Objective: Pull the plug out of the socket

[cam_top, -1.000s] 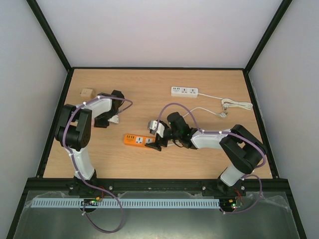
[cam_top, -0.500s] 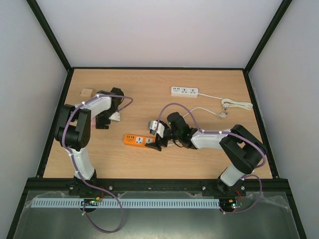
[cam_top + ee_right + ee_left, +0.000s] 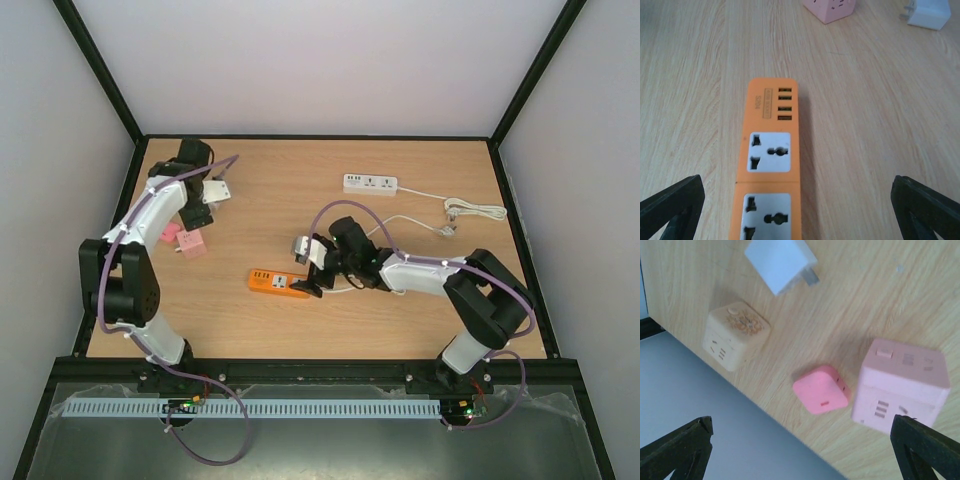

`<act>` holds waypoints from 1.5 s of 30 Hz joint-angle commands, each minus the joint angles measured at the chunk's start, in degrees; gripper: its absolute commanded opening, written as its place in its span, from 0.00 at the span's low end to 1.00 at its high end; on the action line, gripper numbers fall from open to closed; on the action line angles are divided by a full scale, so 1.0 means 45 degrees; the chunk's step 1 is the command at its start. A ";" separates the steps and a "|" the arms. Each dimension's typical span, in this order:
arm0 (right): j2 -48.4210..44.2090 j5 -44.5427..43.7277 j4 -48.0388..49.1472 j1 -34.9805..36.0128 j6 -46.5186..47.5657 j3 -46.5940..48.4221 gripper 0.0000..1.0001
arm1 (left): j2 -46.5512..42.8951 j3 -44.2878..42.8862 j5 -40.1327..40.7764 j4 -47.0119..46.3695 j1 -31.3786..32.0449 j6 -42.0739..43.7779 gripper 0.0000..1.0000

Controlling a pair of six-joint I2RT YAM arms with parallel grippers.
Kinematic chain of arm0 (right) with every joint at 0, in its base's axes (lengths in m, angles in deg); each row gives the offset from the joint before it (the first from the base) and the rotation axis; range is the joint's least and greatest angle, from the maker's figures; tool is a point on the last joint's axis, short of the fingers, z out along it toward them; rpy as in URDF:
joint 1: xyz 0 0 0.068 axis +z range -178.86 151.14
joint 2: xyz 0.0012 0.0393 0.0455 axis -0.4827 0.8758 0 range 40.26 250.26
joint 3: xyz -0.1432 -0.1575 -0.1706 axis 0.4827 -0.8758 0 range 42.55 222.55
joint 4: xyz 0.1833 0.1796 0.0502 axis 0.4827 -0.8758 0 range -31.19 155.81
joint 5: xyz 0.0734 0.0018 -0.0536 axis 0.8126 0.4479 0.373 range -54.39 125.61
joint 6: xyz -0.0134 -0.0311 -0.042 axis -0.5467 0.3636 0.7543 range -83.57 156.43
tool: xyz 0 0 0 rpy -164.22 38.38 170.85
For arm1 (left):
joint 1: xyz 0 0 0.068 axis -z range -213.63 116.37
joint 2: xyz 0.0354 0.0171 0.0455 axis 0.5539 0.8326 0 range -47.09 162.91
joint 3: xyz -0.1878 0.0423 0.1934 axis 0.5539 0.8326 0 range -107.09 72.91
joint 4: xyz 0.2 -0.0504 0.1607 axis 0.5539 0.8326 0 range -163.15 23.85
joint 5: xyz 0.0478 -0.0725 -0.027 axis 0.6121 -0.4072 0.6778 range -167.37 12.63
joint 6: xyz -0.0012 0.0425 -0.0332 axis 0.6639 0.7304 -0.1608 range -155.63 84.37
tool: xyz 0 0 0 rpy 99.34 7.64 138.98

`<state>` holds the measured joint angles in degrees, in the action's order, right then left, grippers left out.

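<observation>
The table (image 3: 260, 330) held two sockets, tan cube (image 3: 735, 335) and pink cube (image 3: 900, 385), two loose plugs, pink plug (image 3: 821, 389) just beside the pink cube and white plug (image 3: 781, 262), and two strips, orange strip (image 3: 771, 165) and white strip (image 3: 370, 183); left claw (image 3: 800, 445), stretched far-left, and right claw (image 3: 799, 200), over the orange strip, both gaped spread.

Both my arms reach out, fingers spread.
My left arm (image 3: 150, 212) stretches far left, my right arm (image 3: 430, 275) bends inward; left tool (image 3: 802, 450) and right tool (image 3: 800, 202) gape wide.
</observation>
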<state>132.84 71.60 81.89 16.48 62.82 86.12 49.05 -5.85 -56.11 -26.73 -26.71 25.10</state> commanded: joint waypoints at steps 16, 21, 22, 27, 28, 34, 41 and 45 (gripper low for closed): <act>0.2159 -0.1331 -0.6763 0.0823 0.1218 0.5074 0.96 | -0.3772 0.1107 -0.7994 -0.4355 -0.1576 -0.6183 0.99; 0.3078 -0.1928 -0.7589 0.1208 0.1271 0.5865 0.94 | -0.4428 0.1804 -0.8409 -0.5250 -0.1702 -0.7035 0.99; 0.3212 -0.1943 -0.7627 0.1227 0.1226 0.5940 0.94 | -0.4462 0.1876 -0.8497 -0.5323 -0.1712 -0.7117 0.99; 0.3942 -0.2092 -0.8177 0.1379 0.1203 0.6510 0.93 | -0.4485 0.2111 -0.8744 -0.5492 -0.1713 -0.7463 0.99; 0.4042 -0.2152 -0.8198 0.1446 0.1225 0.6575 0.93 | -0.4520 0.2195 -0.8747 -0.5578 -0.1713 -0.7553 0.99; 0.4560 -0.2422 -0.8406 0.1527 0.1210 0.6899 0.84 | -0.4690 0.2593 -0.8710 -0.5674 -0.1745 -0.7560 0.99; 0.4386 -0.2729 -0.8732 0.1481 0.1148 0.6576 0.57 | -0.4800 0.2773 -0.8727 -0.5857 -0.1772 -0.7655 0.99; 0.3846 -0.2744 -0.8521 0.1166 0.1177 0.5806 0.42 | -0.4791 0.2776 -0.8668 -0.5844 -0.1777 -0.7603 0.99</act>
<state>152.95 60.91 45.15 22.77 68.09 115.35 28.81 6.13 -94.32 -51.76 -34.32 -8.72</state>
